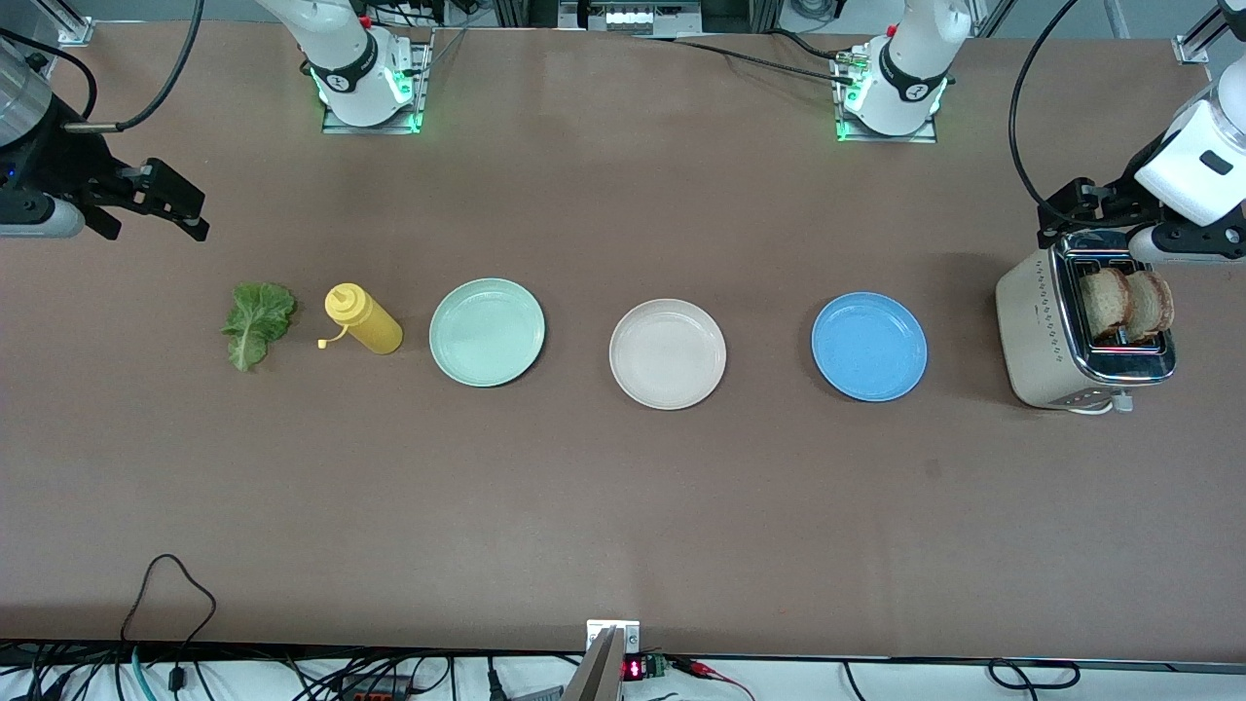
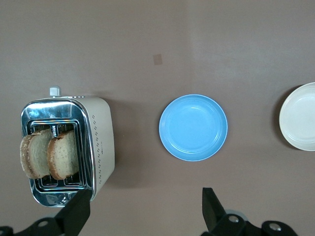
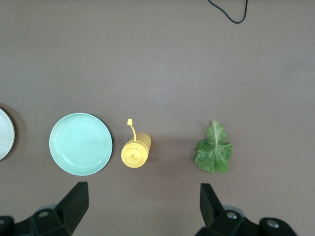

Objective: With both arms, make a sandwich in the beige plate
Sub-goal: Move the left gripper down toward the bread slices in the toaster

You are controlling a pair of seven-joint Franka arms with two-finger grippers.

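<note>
Two bread slices (image 1: 1129, 303) upright in toaster (image 1: 1046, 336); beige plate (image 1: 668, 353) bare.

Brown table surface (image 1: 623, 506) looked matt, smooth. Round pale beige plate (image 1: 668, 353) had soft glazed sheen. Cream toaster (image 1: 1032, 336) carried glossy chrome top. Yellow plastic squeeze bottle (image 1: 364, 319) looked smooth. Green lettuce leaf (image 1: 257, 321) was crinkled.

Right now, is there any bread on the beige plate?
No: the beige plate is bare, and both bread slices stand in the toaster.
</note>
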